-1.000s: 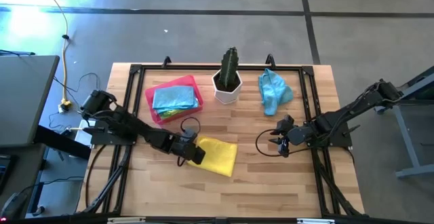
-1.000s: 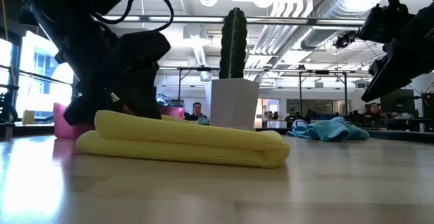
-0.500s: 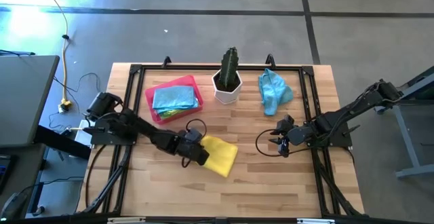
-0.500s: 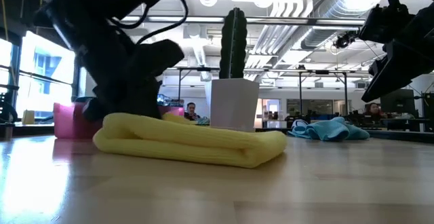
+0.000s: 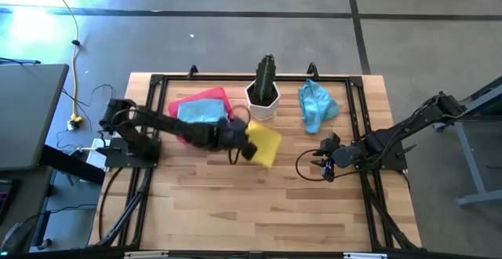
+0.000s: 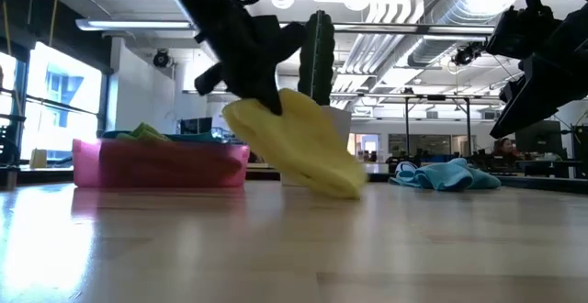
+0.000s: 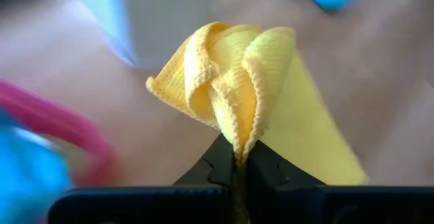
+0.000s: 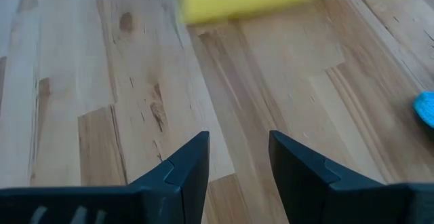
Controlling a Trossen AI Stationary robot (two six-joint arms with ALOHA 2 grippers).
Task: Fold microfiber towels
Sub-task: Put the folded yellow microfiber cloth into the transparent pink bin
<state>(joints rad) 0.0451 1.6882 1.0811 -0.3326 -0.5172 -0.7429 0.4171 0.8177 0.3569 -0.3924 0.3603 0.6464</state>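
A folded yellow microfiber towel (image 5: 264,144) hangs in the air in front of the cactus pot (image 5: 264,96), with my left gripper (image 5: 241,137) shut on it. In the low view the towel (image 6: 308,151) slants down from the gripper (image 6: 253,87). More folded towels, light blue (image 5: 201,112) and green, lie in the pink tray (image 5: 182,131). A crumpled light blue towel (image 5: 316,106) lies at the far right. My right gripper (image 5: 323,165) waits open at the right, low over the bare wood. My left gripper pinches the yellow towel's bunched folded edge (image 7: 239,139), several layers, between its two fingertips. The fingers come from the table's left, slanting down. The towel hangs tilted below and beyond them, its lower end (image 6: 347,188) close to the table; I cannot tell whether it touches.
A white pot with a tall cactus (image 6: 319,60) stands just behind the hanging towel. The pink tray (image 6: 156,165) sits at the far left. A black frame (image 5: 369,125) runs along the table's edges. Bare wood (image 5: 274,212) fills the near half.
My left gripper has taken hold of the yellow towel's left edge and lifted it off the table. It has carried the towel up and toward the far edge, beside the pink tray and the cactus. The towel, which lay flat, now hangs slanting.
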